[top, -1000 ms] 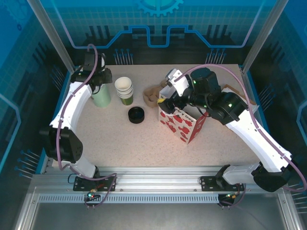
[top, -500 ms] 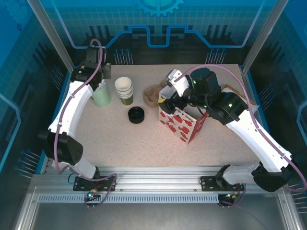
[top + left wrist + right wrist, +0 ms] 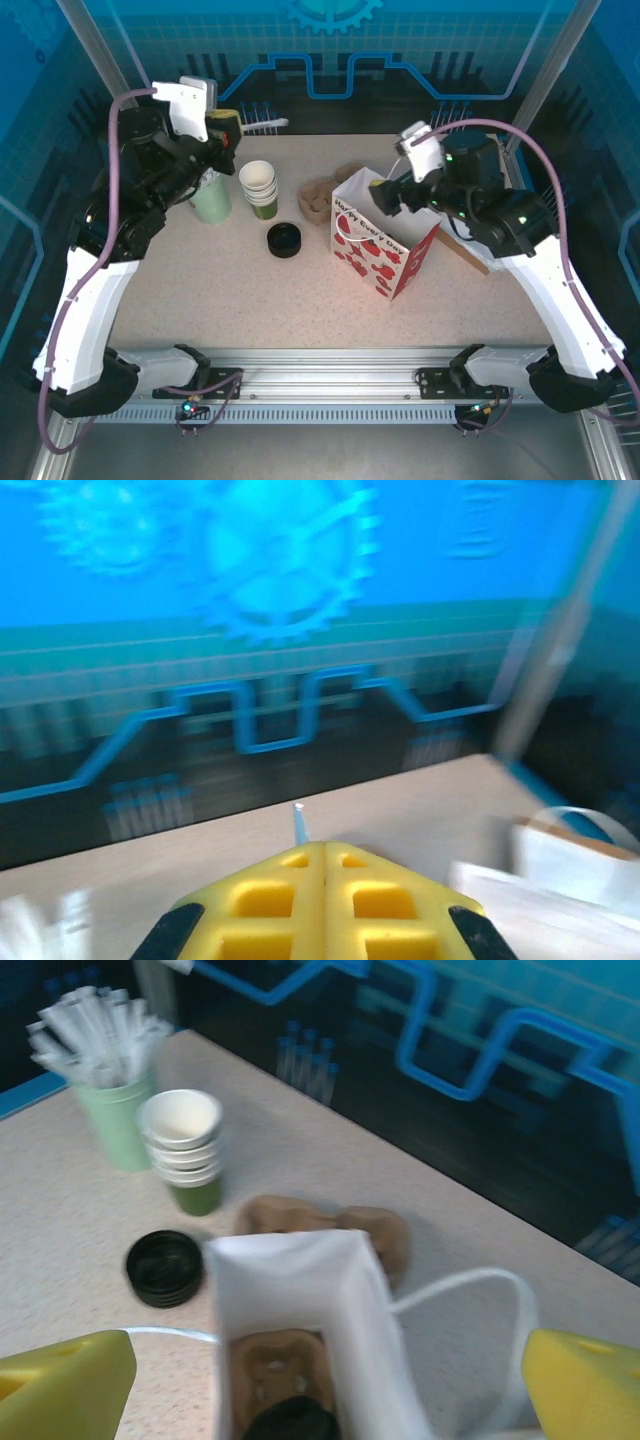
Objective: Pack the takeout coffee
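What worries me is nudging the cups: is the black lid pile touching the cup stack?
Apart. The top external view shows bare table between the black lid pile and the cup stack; the right wrist view agrees.

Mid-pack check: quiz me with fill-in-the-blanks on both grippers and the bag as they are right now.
The right gripper hangs ____ over the white paper bag printed with red hearts.
Inside it, a round black plastic lid sits in a ____ cardboard carrier.
The left gripper is ____ on a thin white stick.
Missing: open; brown; shut.
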Robot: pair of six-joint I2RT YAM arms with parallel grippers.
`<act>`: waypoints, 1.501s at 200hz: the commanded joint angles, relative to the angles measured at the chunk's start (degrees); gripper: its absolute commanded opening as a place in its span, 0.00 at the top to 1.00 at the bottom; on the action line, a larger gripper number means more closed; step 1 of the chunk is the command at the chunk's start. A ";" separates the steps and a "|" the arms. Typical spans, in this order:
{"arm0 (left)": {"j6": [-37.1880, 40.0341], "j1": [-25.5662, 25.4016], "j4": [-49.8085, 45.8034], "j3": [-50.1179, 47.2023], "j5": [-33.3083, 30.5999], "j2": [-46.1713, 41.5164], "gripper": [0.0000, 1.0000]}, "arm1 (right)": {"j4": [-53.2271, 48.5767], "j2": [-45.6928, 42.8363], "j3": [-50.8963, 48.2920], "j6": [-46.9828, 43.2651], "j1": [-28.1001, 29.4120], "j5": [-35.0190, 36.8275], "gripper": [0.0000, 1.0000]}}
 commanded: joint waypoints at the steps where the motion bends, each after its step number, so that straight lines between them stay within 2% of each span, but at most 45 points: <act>1: -6.04 -2.44 0.57 -0.26 18.71 3.98 0.97 | -4.46 -3.08 1.95 3.29 -3.18 5.05 0.00; 25: -6.95 -5.02 -0.74 0.55 22.24 6.99 0.97 | -7.02 -4.20 2.05 3.56 -5.71 8.62 0.00; 69: -5.45 -7.63 -5.37 1.38 21.48 13.20 0.97 | -9.82 -3.83 2.11 3.71 -7.32 13.01 0.00; 103: -2.42 -9.01 -4.78 1.06 13.57 19.09 0.97 | -10.93 -1.90 2.53 5.08 -9.33 14.72 0.00; 148: -0.71 -9.29 -1.04 3.24 12.25 28.74 0.96 | -9.96 -1.17 1.39 5.71 -13.19 14.52 0.00; 173: -0.23 -9.40 -1.02 4.88 12.61 32.75 0.89 | -9.11 0.15 -1.16 6.28 -17.90 11.98 0.00; 188: -0.20 -9.39 -0.78 5.70 13.32 33.50 0.78 | -7.54 0.70 -3.67 7.29 -21.17 10.27 0.00; 201: -0.13 -9.39 0.04 5.79 14.39 32.91 0.75 | -6.13 0.99 -5.76 8.44 -24.41 8.34 0.00; 231: -0.66 -9.32 2.47 4.23 16.07 28.60 0.58 | -3.23 1.98 -9.88 11.52 -31.69 4.35 0.02; 270: -3.70 -9.16 13.85 -9.03 16.99 16.50 0.48 | 1.63 7.40 -14.81 14.14 -39.25 1.00 0.05; 300: -5.88 -8.81 18.99 -18.78 15.21 8.05 0.43 | 4.95 14.71 -17.11 15.16 -42.31 0.72 0.07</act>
